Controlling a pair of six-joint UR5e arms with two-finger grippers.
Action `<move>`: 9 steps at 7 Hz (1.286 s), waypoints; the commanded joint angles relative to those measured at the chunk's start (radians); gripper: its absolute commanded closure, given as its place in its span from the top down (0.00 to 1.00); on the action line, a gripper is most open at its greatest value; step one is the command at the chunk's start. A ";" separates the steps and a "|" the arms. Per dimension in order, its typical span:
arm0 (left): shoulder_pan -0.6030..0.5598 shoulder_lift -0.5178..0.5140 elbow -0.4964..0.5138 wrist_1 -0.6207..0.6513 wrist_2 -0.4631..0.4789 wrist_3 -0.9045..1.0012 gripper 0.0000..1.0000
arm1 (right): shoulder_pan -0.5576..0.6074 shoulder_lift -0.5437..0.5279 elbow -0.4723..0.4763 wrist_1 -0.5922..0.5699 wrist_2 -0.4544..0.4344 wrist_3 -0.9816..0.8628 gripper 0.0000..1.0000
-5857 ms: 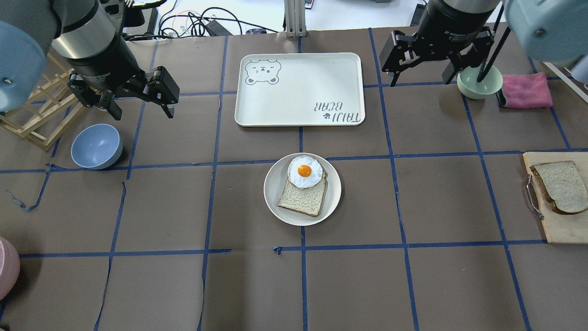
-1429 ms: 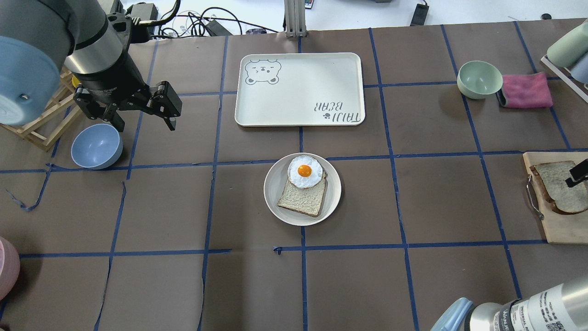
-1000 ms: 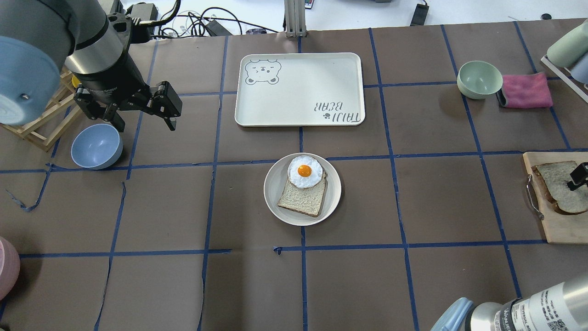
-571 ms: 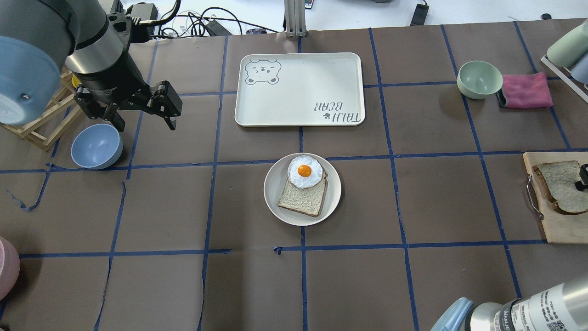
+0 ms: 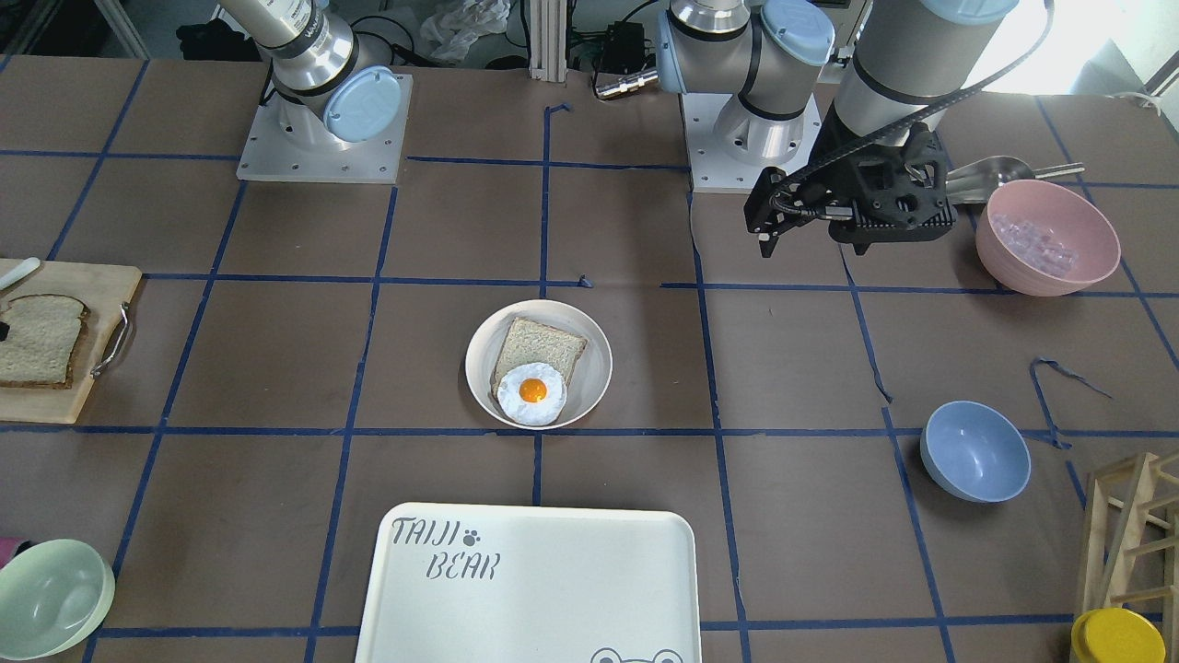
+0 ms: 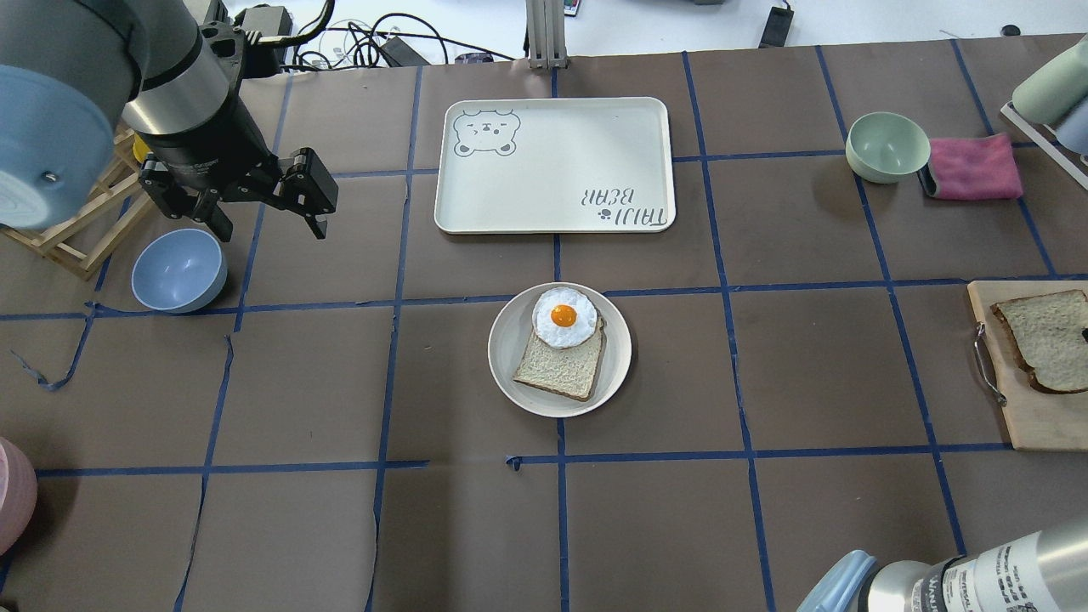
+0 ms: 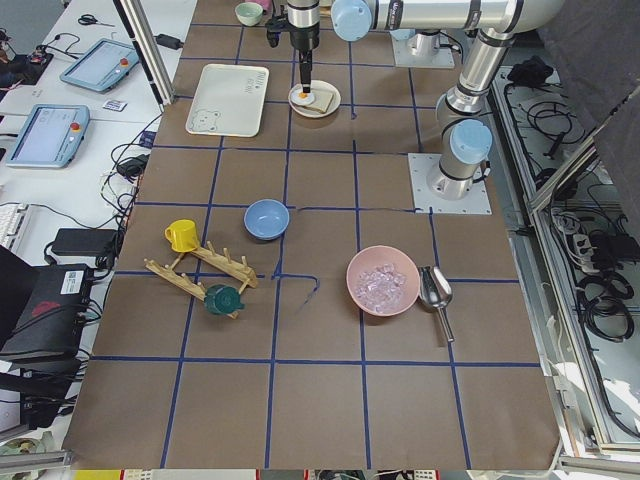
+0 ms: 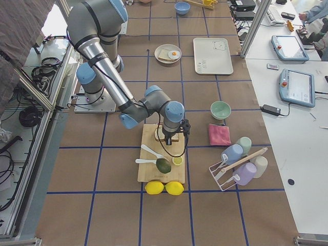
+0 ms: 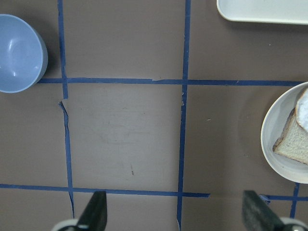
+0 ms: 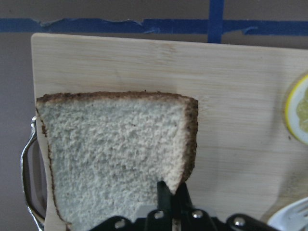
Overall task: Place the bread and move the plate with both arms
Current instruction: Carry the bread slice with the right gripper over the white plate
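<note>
Right gripper (image 10: 173, 192) clamps the bread (image 10: 110, 154) by its crust, at the right edge of the desk (image 6: 850, 382), for lifting; left gripper (image 9: 175, 214) hangs spread wide, empty.

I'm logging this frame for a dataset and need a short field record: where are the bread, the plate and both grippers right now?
bread: lying on the cutting board
right gripper: shut on the bread's edge
left gripper: open, above bare table beside the blue bowl
plate: mid-table, untouched, holding a paler slice with a fried egg on top
</note>
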 commanded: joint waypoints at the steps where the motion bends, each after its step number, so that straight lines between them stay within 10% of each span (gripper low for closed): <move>1: 0.000 -0.002 0.000 0.001 0.000 0.000 1.00 | 0.024 -0.099 -0.001 0.026 0.004 -0.008 0.00; 5: -0.002 0.000 0.000 0.005 -0.002 -0.002 1.00 | 0.486 -0.257 -0.082 0.346 0.118 0.367 0.00; 9: -0.002 0.003 0.000 0.007 -0.002 0.000 1.00 | 1.041 -0.187 -0.046 0.128 0.317 0.917 0.00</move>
